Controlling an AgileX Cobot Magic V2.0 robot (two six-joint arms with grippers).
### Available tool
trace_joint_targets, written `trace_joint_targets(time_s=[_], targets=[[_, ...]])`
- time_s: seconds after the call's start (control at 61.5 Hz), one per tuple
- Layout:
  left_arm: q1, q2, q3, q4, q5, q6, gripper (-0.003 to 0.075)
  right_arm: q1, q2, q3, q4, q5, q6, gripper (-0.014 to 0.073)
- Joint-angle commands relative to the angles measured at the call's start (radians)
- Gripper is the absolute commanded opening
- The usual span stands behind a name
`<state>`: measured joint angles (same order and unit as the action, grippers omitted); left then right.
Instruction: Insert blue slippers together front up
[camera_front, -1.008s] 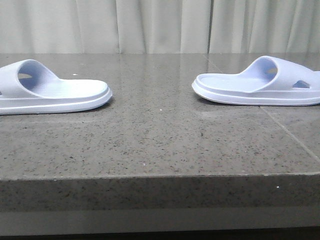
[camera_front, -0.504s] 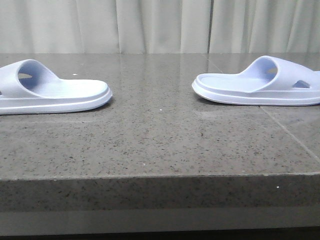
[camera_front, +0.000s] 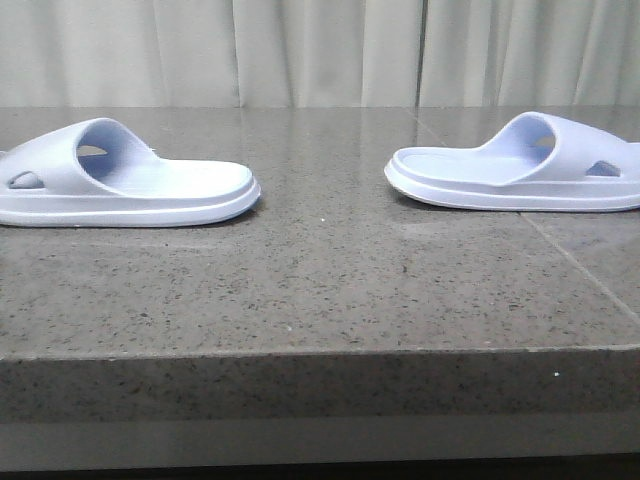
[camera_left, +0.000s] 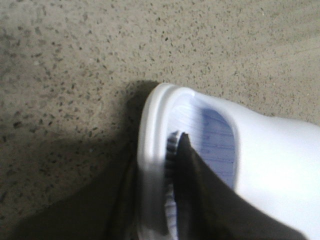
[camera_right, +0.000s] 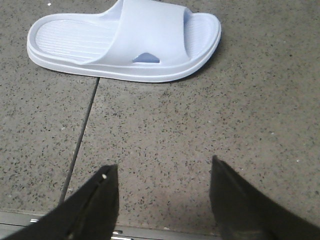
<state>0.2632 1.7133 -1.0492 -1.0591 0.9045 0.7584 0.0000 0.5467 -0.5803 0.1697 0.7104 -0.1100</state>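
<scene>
Looking forward over the table, the front view shows a dark speckled stone top with a thick front edge, and pale curtains hanging close behind it. The left slipper lies flat on its sole on the left side, heel end pointing toward the middle. The right slipper lies flat on the right side, its heel end also toward the middle, well apart from the other. A thin seam in the stone runs beneath the right slipper toward the front edge. No arm shows here.

In the left wrist view, the left gripper is closed on the rim of the left slipper: one dark finger presses on the ridged footbed and the other sits outside the sole wall, blurred, with the stone around it.

In the right wrist view, the right gripper hangs wide apart over bare stone, holding nothing. The right slipper lies well beyond its fingertips, sole down, one oval hole showing in the strap. The seam runs from the slipper toward the one finger.
</scene>
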Motion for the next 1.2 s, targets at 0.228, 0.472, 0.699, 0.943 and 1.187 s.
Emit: trace_joint_targets(time_s=[0.228,0.472,0.699,0.943,1.187], targets=[[-0.012,-0.066,-0.009,0.007,0.026,0.02,-0.002,-0.003,0.009,-0.033,0.008,-0.066,-0.003,0.0437],[-0.012,-0.236,0.019,-0.058,0.066,0.027,-0.002,-0.003,0.014,-0.036,0.008,-0.057,-0.003,0.0437],[-0.024,-0.445,0.19,-0.254,0.035,0.124,-0.002,-0.003,0.022,-0.067,0.005,-0.058,0.01,0.0437],[-0.133,-0.453,0.222,-0.337,-0.034,0.152,-0.002,-0.029,0.17,-0.183,-0.068,-0.005,0.092,0.0437],[-0.218,-0.451,0.222,-0.341,-0.117,0.159,-0.002,-0.246,0.408,-0.306,-0.049,0.077,0.11,0.0437]])
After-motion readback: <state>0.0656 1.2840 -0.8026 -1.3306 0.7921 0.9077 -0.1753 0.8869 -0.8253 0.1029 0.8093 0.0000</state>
